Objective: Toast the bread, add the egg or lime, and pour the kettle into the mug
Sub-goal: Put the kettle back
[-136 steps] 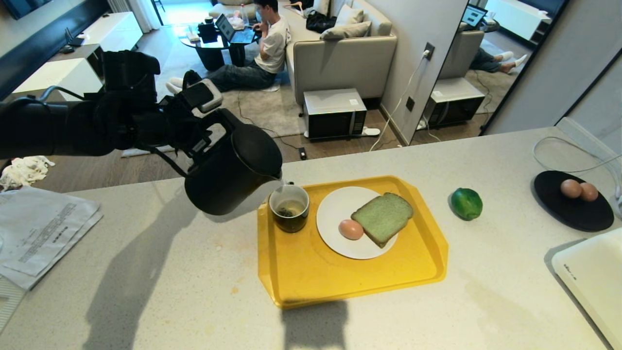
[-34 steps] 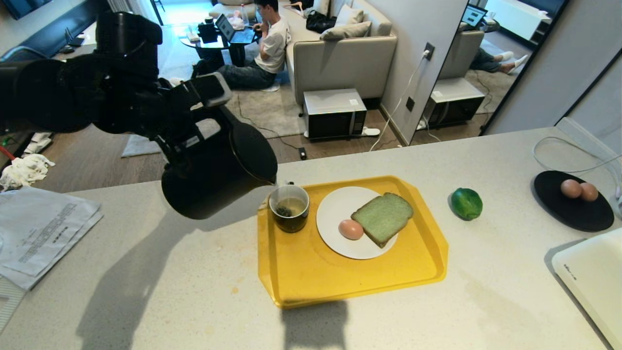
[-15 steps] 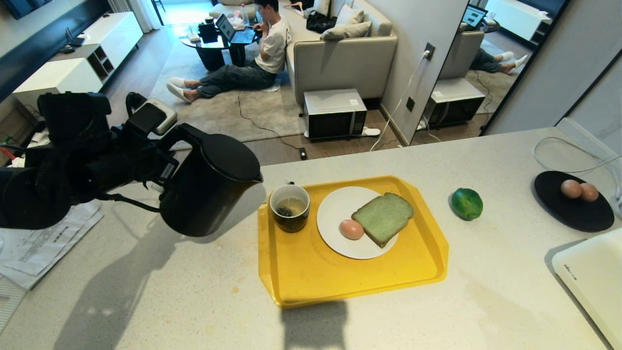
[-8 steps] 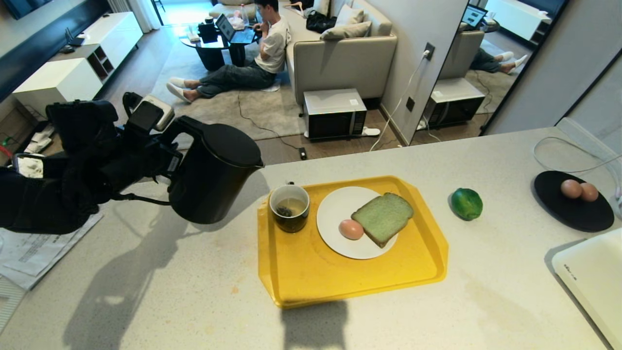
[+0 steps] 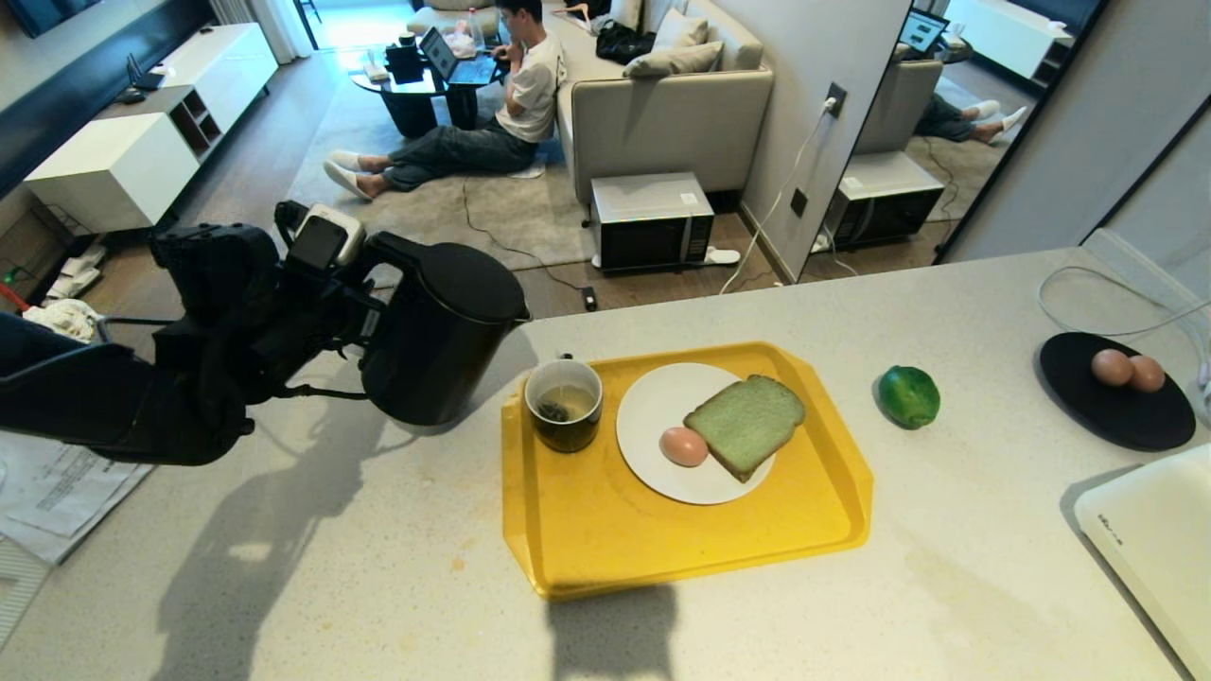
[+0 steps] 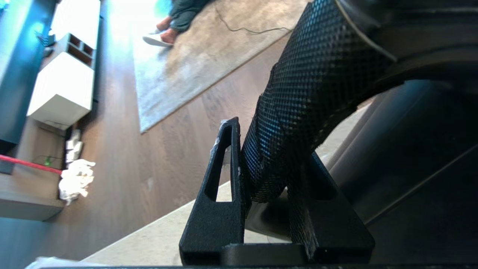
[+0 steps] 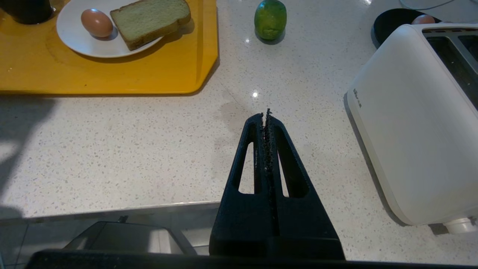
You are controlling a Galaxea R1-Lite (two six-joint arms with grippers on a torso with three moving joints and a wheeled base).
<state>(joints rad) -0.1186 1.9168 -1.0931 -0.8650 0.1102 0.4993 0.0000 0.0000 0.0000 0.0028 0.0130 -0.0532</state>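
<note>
The left pincer (image 5: 364, 307) is clamped on the loop handle of the kettle (image 5: 445, 331), which is held tilted toward the mug at the far left of the worktop (image 5: 378, 567), just left of it; its base does not yet rest flat on the surface. The mug holds pale tea with a bag in it, so the pouring looks done, and the step in hand is, by my reading, to park the kettle. To do that well, bring it level, lower it straight until the base sits flat, well clear of the yellow tray (image 5: 662, 549) and of the far edge of the worktop (it is close to that edge), and only then part the fingers and draw back along the handle without tipping it. The right pincer (image 7: 267, 123) hangs idle with its fingers pressed together, over the near right of the worktop beside the white toaster (image 7: 407, 123). On the tray, a white plate (image 5: 653, 397) carries the egg (image 5: 683, 446) touching the bread (image 5: 745, 423); the lime (image 5: 908, 396) lies right of the tray, and two more eggs (image 5: 1128, 370) sit on a black dish (image 5: 1116, 416) at far right. The worktop is pale speckled stone, with papers (image 5: 57, 492) at its left end; beyond it, a person (image 5: 501, 104) sits on a rug by a sofa (image 5: 662, 113)
</note>
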